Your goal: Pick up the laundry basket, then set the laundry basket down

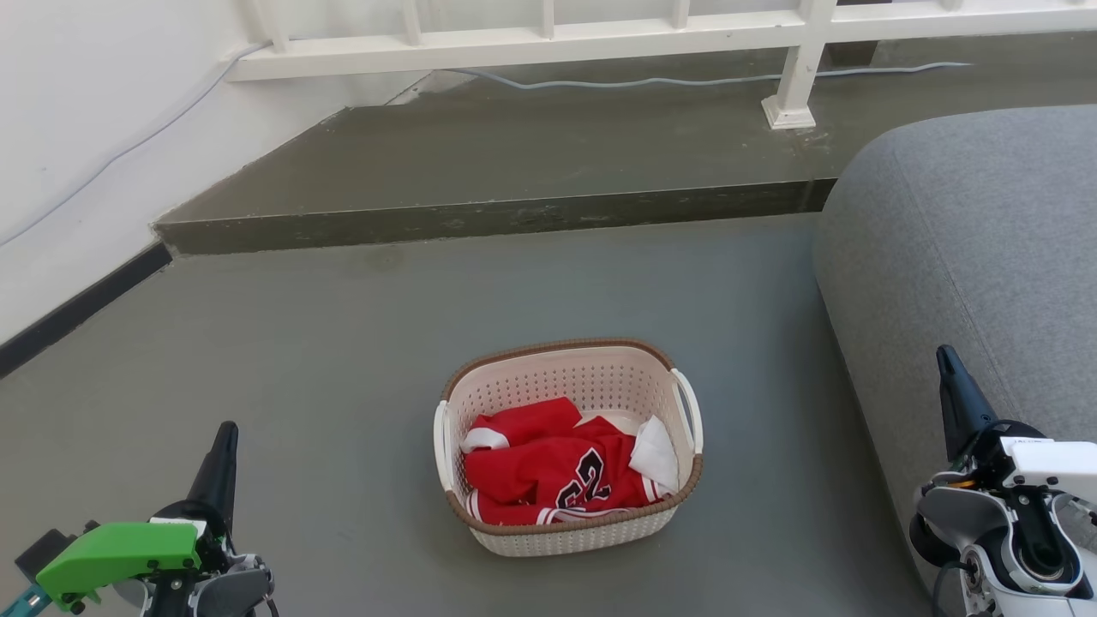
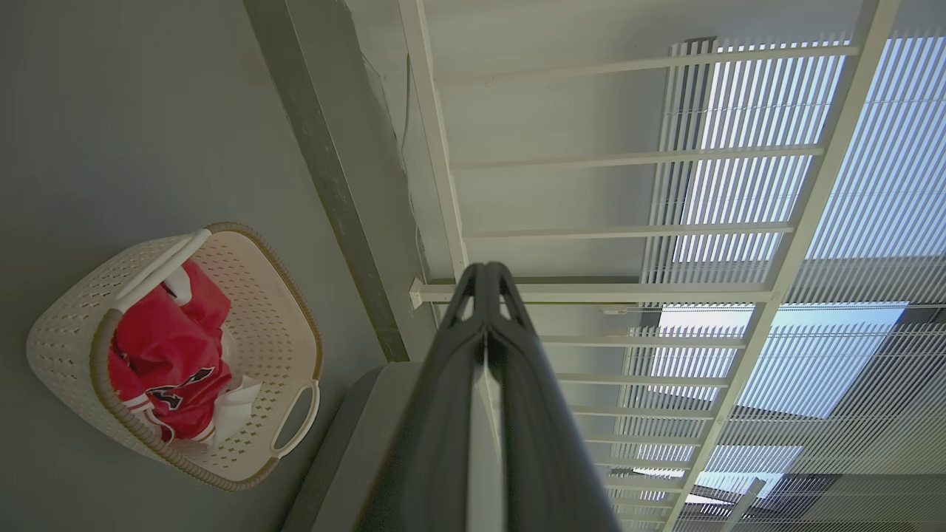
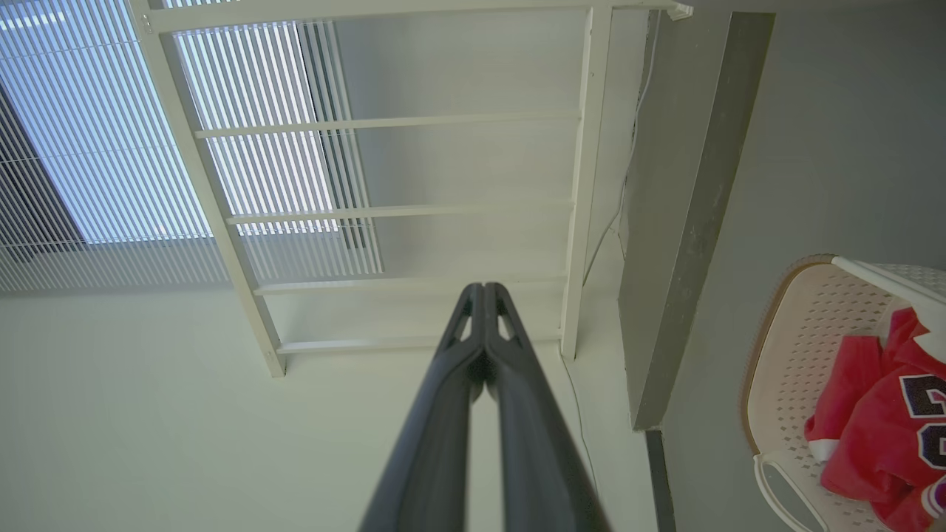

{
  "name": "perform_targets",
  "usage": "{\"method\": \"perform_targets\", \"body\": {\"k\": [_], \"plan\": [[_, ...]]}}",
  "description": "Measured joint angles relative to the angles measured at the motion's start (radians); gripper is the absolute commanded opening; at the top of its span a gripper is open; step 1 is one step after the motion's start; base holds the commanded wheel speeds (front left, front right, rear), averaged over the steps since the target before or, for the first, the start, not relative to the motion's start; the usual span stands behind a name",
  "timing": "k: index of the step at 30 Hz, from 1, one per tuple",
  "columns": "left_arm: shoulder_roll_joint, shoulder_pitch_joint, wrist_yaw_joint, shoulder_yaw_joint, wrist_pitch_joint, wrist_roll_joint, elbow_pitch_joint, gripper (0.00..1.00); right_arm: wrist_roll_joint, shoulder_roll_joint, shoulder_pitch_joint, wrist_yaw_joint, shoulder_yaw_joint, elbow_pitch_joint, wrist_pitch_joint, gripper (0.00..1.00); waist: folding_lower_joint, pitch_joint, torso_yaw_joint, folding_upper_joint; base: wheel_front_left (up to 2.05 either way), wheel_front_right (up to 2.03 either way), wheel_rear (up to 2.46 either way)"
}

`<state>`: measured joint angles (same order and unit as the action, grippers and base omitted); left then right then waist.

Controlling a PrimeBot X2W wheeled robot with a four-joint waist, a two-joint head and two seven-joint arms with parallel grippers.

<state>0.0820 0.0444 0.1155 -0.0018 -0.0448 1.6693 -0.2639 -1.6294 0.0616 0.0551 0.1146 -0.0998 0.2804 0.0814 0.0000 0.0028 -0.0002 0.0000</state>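
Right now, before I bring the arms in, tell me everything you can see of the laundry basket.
The laundry basket is small, cream-white perforated plastic, rounded-rectangular, with a brown woven-look rim and a white loop handle on each short side. It stands upright on the grey floor, left of the grey upholstered seat and apart from it. A crumpled red jersey with white trim lies inside. Nothing grips it.
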Motion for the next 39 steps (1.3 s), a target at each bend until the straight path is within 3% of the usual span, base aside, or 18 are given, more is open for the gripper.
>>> {"method": "perform_targets", "body": {"k": [39], "plan": [[0.0,0.002,0.005,0.003,-0.005,0.0,-0.012,0.0,0.0,0.0,0.003,0.0,-0.003,0.002,0.0,0.0,0.0,0.0,0.0,0.0,0.0,0.0,0.0]]}}
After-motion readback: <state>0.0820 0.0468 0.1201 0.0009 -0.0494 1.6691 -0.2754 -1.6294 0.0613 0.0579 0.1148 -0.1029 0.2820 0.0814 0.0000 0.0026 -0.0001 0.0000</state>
